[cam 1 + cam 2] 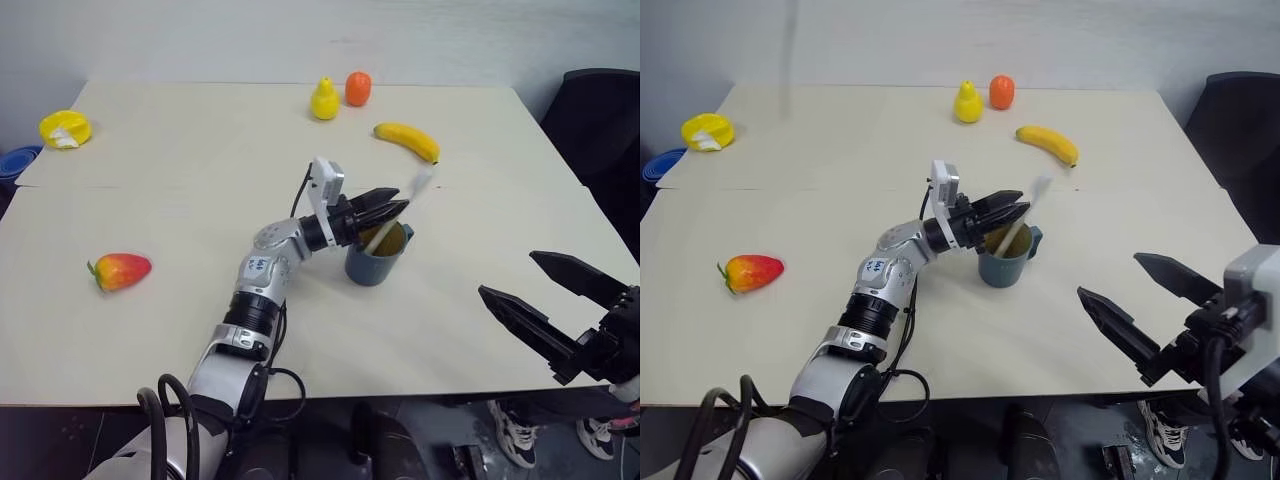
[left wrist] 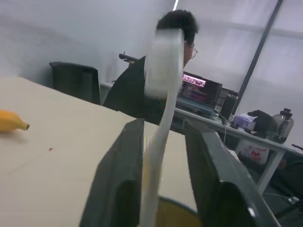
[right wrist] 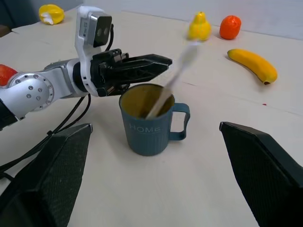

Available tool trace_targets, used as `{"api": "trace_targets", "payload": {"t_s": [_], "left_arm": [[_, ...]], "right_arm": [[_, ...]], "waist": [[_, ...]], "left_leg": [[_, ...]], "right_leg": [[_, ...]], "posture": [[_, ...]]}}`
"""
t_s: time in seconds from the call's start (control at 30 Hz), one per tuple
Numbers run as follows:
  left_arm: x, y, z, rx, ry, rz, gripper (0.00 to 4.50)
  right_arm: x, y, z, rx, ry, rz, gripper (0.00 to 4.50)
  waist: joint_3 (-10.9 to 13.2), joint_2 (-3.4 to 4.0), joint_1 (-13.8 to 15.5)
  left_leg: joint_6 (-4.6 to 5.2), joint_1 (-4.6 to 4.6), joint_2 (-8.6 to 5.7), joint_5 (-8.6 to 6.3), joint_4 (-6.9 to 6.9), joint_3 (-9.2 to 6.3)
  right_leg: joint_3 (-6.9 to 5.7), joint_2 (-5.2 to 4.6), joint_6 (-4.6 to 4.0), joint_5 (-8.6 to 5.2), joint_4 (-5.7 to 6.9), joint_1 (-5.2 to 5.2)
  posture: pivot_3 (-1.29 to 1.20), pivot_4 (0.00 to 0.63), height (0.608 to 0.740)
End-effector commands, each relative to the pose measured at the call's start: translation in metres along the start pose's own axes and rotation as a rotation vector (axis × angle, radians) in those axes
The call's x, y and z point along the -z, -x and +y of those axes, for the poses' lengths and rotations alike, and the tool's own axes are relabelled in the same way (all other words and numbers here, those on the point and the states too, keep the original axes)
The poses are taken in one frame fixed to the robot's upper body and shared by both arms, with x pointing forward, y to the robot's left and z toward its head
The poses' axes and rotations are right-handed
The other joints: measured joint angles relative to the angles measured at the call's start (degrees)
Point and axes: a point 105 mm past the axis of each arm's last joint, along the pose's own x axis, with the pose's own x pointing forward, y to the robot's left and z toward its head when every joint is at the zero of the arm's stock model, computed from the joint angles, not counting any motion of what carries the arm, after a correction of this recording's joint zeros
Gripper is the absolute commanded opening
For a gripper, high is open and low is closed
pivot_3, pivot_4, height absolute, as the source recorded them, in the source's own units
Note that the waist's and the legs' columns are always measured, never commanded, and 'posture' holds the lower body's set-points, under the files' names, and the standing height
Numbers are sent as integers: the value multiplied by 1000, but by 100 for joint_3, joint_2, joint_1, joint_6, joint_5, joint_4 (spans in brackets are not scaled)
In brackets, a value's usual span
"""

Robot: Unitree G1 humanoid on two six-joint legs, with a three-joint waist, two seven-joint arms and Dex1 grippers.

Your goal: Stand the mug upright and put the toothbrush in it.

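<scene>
The mug [image 3: 147, 125] is seen upright with the toothbrush [image 3: 171, 80] leaning inside, flanked by the parted, releasing left gripper [image 1: 392, 208]; the right gripper [image 1: 552, 298] is held wide open, empty.

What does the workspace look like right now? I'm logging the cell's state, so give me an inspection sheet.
Surface: pale table, seam across the middle.
Job's things: mug upright; toothbrush leaning inside it, head up.
Clutter: banana, pear, orange fruit, red-yellow fruit, yellow object at the far left edge.
Grippers: left gripper at the toothbrush above the mug, fingers apart either side of the handle; right gripper open, empty, off to the mug's right.
Cables: black cables along the left arm.
Surroundings: dark chair, person at a desk, shoes on the floor.
</scene>
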Motion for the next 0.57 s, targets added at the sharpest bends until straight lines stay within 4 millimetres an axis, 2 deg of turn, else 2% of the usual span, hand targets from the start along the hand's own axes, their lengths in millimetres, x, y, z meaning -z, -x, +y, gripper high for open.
{"api": "trace_targets", "payload": {"t_s": [0.03, 0.13, 0.2, 0.3, 0.4, 0.47, 0.57], "left_arm": [[-34, 6, -10, 75, -39, -50, 2958], [-62, 26, -21, 176, -74, 11, 3868], [-79, 56, -27, 261, -172, 144, 4418], [-93, 110, -28, 333, -300, 404, 4418], [-96, 149, -20, 319, -386, 637, 4418], [-99, 169, -15, 293, -434, 753, 4418], [-104, 179, -5, 238, -458, 777, 4418]], "right_arm": [[-3, 2, -8, 6, 25, -7, 4500], [5, 3, -15, -5, 28, 36, 4500], [13, 5, -18, -36, 37, 95, 4500], [30, 10, -24, -87, 69, 220, 4500], [37, 15, -29, -131, 95, 288, 4500], [37, 17, -31, -159, 97, 304, 4500], [34, 16, -36, -171, 107, 302, 4500]], "waist": [[0, 0, -2], [0, 1, -11], [0, 4, -53], [-1, 13, -149], [-5, 22, -156], [-3, 27, -135], [-2, 27, -109]], "left_leg": [[-1, 0, 0, -1, 0, 0], [-2, 2, 2, -1, 0, 0], [-7, 6, 4, -2, 0, 1], [-23, 16, 14, -4, -3, 11], [-38, 34, 14, -11, -5, 17], [-37, 43, 26, -12, 3, 14], [-36, 41, 25, -12, 4, 9]], "right_leg": [[0, 0, 0, 0, 0, 0], [0, 1, 0, 0, 1, 0], [0, 4, -1, -1, 4, -1], [0, 17, -14, -10, 17, -5], [-3, 31, -26, -20, 24, -2], [-3, 23, -24, -20, 27, -4], [-6, 16, -21, -18, 25, -5]], "posture": [[0, 150, 740], [0, 150, 740], [0, 150, 740], [0, 150, 740], [0, 150, 740], [0, 150, 740], [0, 150, 740]]}}
